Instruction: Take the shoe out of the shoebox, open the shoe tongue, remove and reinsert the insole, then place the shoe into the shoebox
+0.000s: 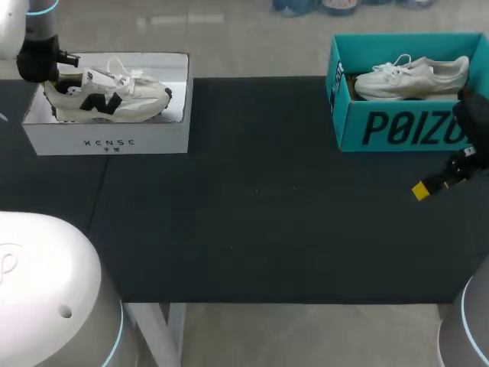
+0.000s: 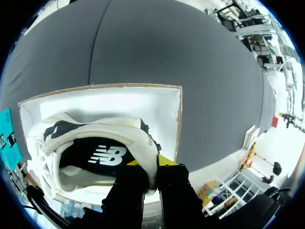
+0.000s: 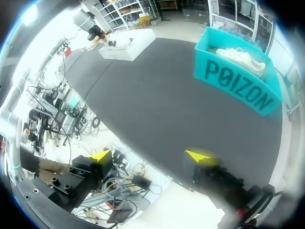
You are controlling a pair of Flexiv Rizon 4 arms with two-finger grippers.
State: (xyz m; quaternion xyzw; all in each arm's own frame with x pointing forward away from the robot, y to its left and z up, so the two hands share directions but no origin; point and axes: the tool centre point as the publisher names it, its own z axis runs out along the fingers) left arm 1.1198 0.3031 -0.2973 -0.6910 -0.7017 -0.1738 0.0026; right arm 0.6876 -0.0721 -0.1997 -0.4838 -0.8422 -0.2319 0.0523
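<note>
At the far left corner of the desk (image 1: 252, 191), a cream and black shoe (image 1: 107, 98) is being lowered into its white shoebox (image 1: 107, 143). Left jaws pinch its padded heel collar; right jaws hang spread and empty. Light and soft, it likely lifts best by that stiffer heel
</note>
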